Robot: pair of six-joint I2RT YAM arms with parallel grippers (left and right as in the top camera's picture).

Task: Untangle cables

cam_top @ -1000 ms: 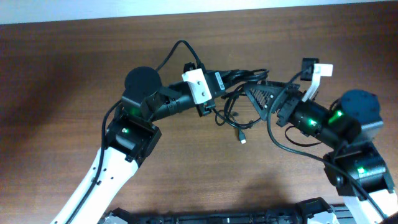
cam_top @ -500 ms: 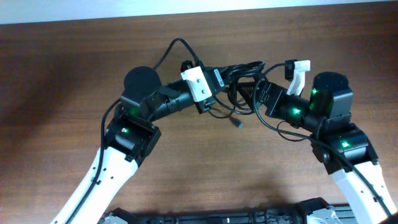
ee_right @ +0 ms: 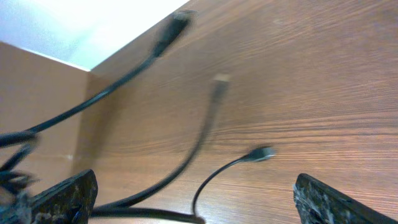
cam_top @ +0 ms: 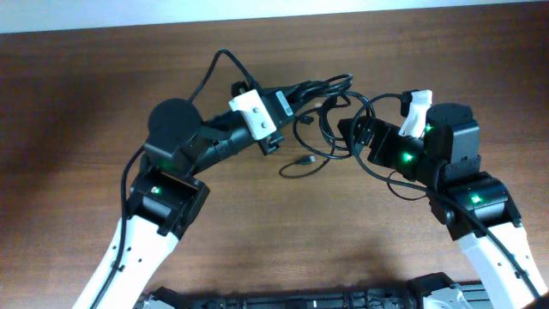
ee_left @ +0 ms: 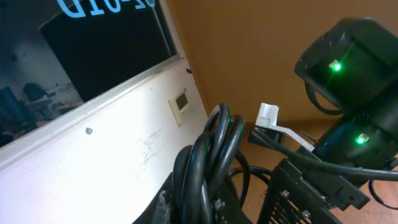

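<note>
The cables (cam_top: 330, 116) are thin black cords looped together between the two arms at the middle of the wooden table. One plug end (cam_top: 302, 160) trails toward the front. My left gripper (cam_top: 294, 94) is shut on a bundle of the cables (ee_left: 208, 152), which rises out from between its fingers (ee_left: 163, 208). My right gripper (cam_top: 348, 135) stands wide open just right of the loops. In the right wrist view a cord (ee_right: 149, 214) and a small plug (ee_right: 261, 152) lie between its spread fingertips (ee_right: 65, 196), untouched.
A brown wooden table (cam_top: 257, 223) lies under both arms, ending at a white wall edge (cam_top: 429, 7) at the back. The right arm's body (ee_left: 348, 56) stands close in front of the left gripper. Thick arm wires (cam_top: 219, 64) loop above the left wrist.
My right gripper has moved down, beside the loops. The left arm has drawn back to the left with the bundle, and the loose plug end has slid left with it.
</note>
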